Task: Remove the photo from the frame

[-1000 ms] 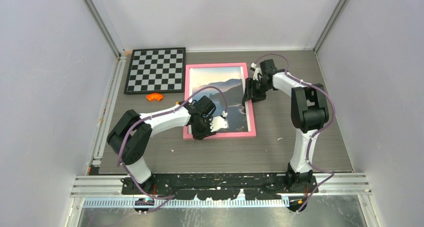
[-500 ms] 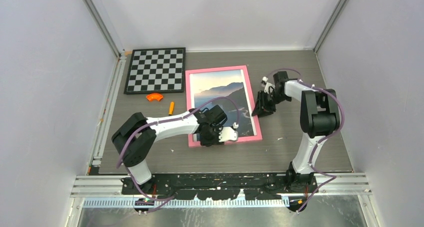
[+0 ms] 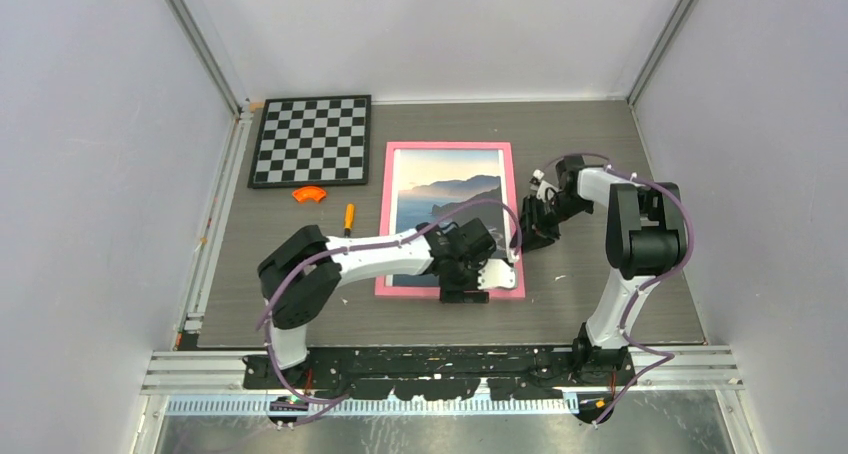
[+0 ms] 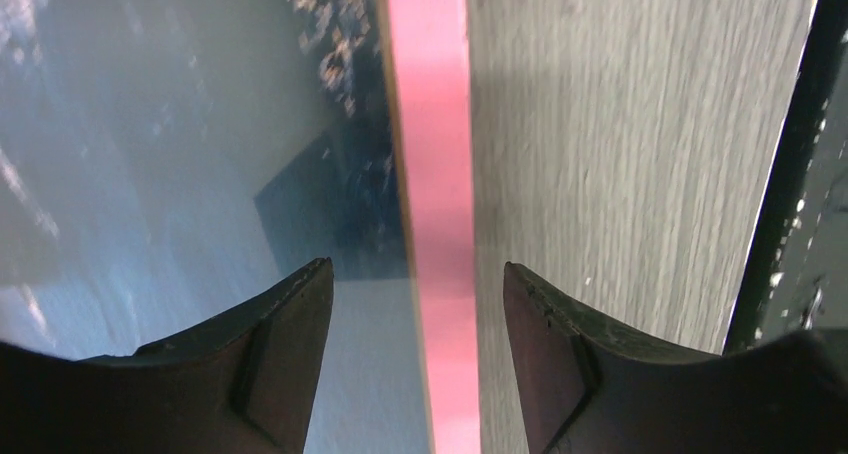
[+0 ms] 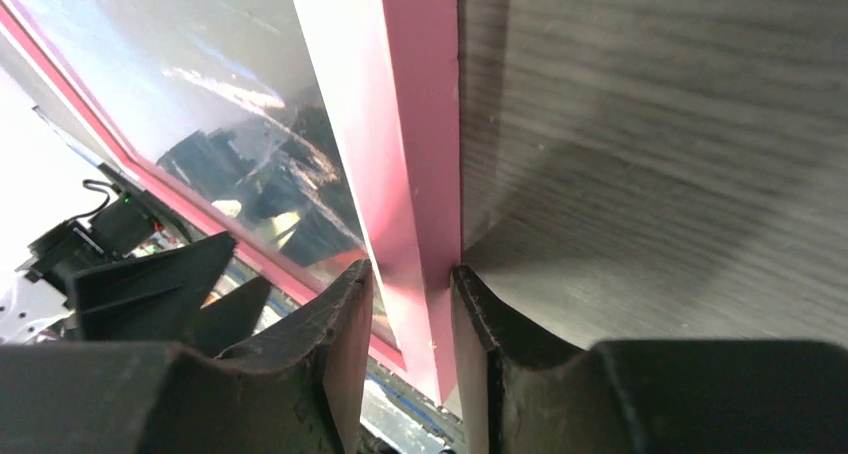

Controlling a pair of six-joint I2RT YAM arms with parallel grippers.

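**A:** Where was the frame [image 3: 383, 224]?

**B:** On the grey table [image 3: 600, 144], about in the middle, picture side up. The chessboard [image 3: 311, 140] lay beyond its far left corner, apart from it.

**A:** And the photo [image 3: 450, 189]?

**B:** It sat inside the frame, sea and cliffs showing within the pink border.

**A:** What was the left tool [image 3: 468, 286] doing?

**B:** It hung over the middle of the frame's near edge, released. In the left wrist view its fingers [image 4: 290, 344] stood apart on either side of the pink strip, one over the picture and one over the table, gripping nothing.

**A:** And the right tool [image 3: 523, 240]?

**B:** It was at the frame's right edge, opening around it. In the right wrist view its fingers [image 5: 345, 324] stood on both sides of the pink border.

**A:** Was that edge lifted?

**B:** I could not tell.
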